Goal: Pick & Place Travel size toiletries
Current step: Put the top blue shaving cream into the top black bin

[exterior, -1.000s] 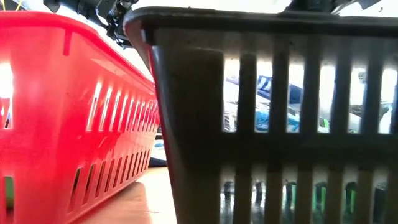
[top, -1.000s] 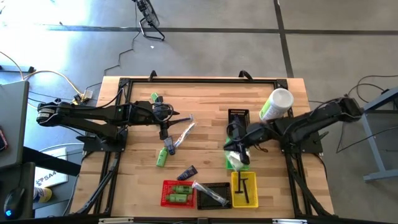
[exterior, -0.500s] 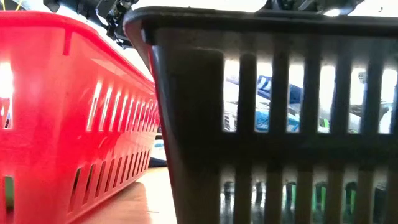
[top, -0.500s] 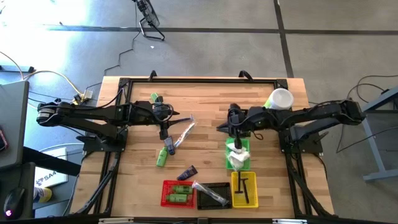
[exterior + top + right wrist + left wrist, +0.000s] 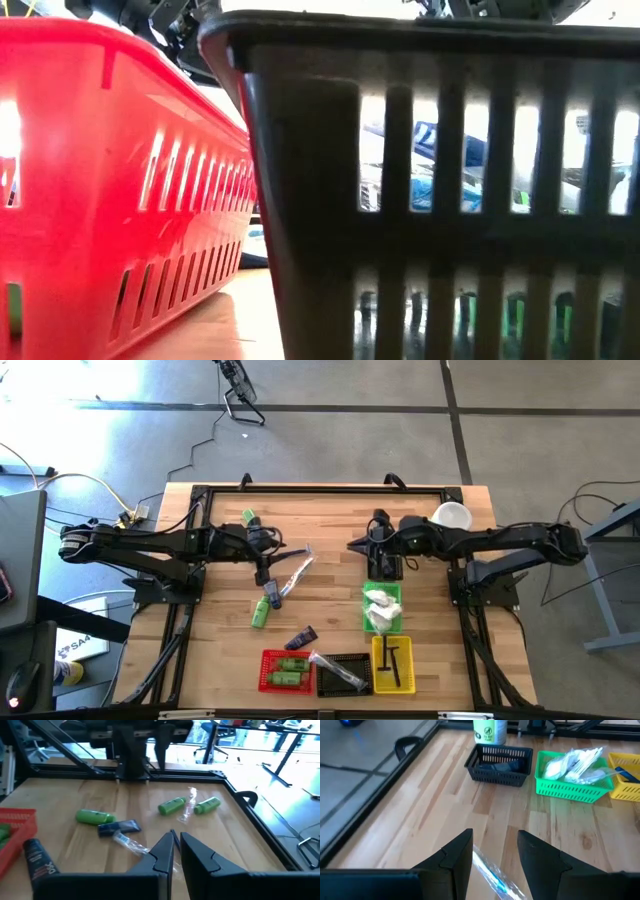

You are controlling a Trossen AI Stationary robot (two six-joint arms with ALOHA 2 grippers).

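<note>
My left gripper (image 5: 265, 568) is open at the table's left middle. Its fingers stand on either side of one end of a clear-wrapped toothbrush (image 5: 491, 872), which lies flat on the wood (image 5: 296, 572). A navy tube (image 5: 272, 596) and a green bottle (image 5: 260, 615) lie just nearer. Two green bottles (image 5: 250, 518) lie at the far left, and another navy tube (image 5: 300, 637) lies toward the near edge. My right gripper (image 5: 358, 545) is shut and empty, over the far black basket (image 5: 385, 557); it also shows in the right wrist view (image 5: 176, 836).
A green basket (image 5: 383, 622) holds white packets. A red basket (image 5: 268, 678), a black basket (image 5: 345, 660) and a yellow basket (image 5: 378, 665) stand at the near edge. A white cup (image 5: 452, 517) stands at the far right. The red basket (image 5: 120, 180) and black basket (image 5: 440, 180) block the low view.
My right gripper has gone from over the green basket toward the table's far edge and a little left, and now stands over the far black basket, its arm stretched out straighter. The white packets stay in the green basket.
</note>
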